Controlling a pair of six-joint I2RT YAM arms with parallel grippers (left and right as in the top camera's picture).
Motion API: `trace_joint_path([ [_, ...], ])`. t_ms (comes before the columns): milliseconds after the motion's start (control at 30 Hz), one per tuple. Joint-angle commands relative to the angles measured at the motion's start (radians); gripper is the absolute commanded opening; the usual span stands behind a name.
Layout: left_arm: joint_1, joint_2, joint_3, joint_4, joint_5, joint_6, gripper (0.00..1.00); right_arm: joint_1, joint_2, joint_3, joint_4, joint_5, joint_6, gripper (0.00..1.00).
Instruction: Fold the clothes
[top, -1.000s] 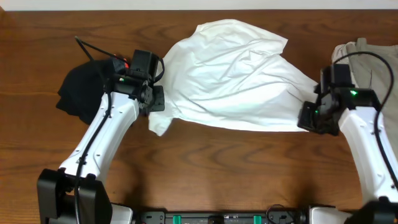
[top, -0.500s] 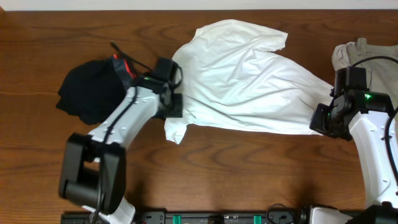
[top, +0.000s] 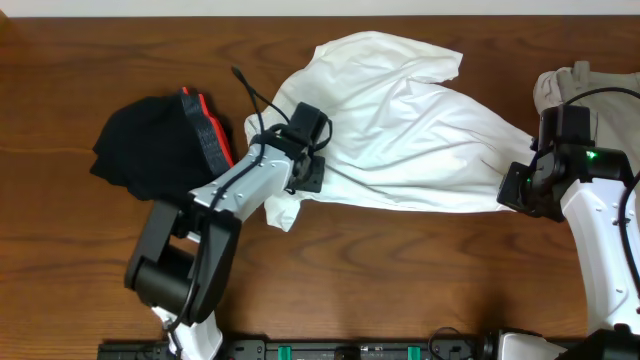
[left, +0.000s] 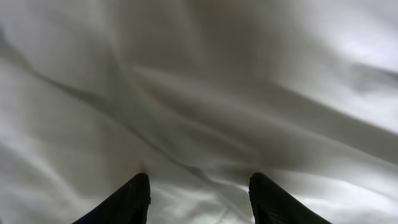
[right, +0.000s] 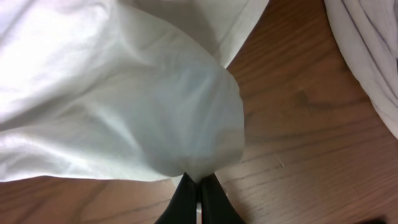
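**Shirt pinched at one corner**

The white T-shirt (top: 400, 130) lies crumpled across the wooden surface (top: 400, 280). My right end effector (right: 198, 190) is pressed together, pinching its right-hand corner. My left end effector (left: 199, 186) hangs spread over its left side.

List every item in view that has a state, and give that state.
white T-shirt: unfolded, rumpled, one end pinched
black garment: bunched in a heap
beige garment: bunched up
left end effector: open, over the white T-shirt
right end effector: shut on the white T-shirt
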Motion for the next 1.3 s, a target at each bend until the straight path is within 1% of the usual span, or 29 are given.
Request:
trace_joint_path([
  [0,-0.01,0.041,-0.006,0.005,-0.074,0.016,0.53,-0.004,-0.01,0.003,0.008,0.0,-0.005,0.01],
  [33,-0.01,0.048,-0.006,0.005,-0.074,0.016,0.52,-0.004,-0.01,0.003,0.009,0.0,-0.005,0.01],
  [100,-0.01,0.051,-0.006,0.001,-0.077,0.016,0.41,-0.004,-0.01,0.003,0.011,0.0,-0.005,0.01],
  [167,-0.01,0.051,-0.005,-0.005,-0.086,0.015,0.36,-0.004,-0.01,0.003,0.011,0.0,-0.005,0.01],
  [233,-0.01,0.049,-0.005,-0.013,-0.094,0.015,0.34,-0.004,-0.01,0.003,0.011,0.0,-0.005,0.01],
  [400,-0.01,0.031,0.006,-0.071,-0.13,0.014,0.31,-0.004,-0.01,0.003,0.013,0.0,-0.005,0.01],
  [500,-0.009,0.004,0.018,-0.104,-0.138,0.014,0.32,-0.004,-0.01,0.003,0.014,0.0,-0.005,0.01],
  [600,-0.009,-0.034,0.029,-0.128,-0.137,0.011,0.44,-0.004,-0.01,0.003,0.014,0.0,-0.005,0.01],
  [733,-0.01,-0.053,0.029,-0.156,-0.125,0.008,0.5,-0.004,-0.01,0.003,0.015,0.0,-0.005,0.01],
  [833,-0.01,-0.041,0.024,-0.164,-0.088,0.008,0.52,-0.004,-0.01,0.003,0.015,0.0,-0.005,0.01],
  [967,-0.015,-0.031,0.024,-0.165,-0.069,0.008,0.52,-0.004,-0.01,0.003,0.016,0.0,-0.005,0.01],
  [1000,-0.018,-0.031,0.024,-0.166,-0.069,0.008,0.5,-0.004,-0.01,0.003,0.016,0.0,-0.005,0.01],
  [1133,-0.028,-0.031,0.023,-0.182,-0.07,0.008,0.35,-0.004,-0.01,0.003,0.016,0.0,-0.005,0.01],
  [1267,-0.028,-0.031,0.023,-0.199,-0.07,0.008,0.25,-0.004,-0.01,0.003,0.016,0.0,-0.004,0.01],
])
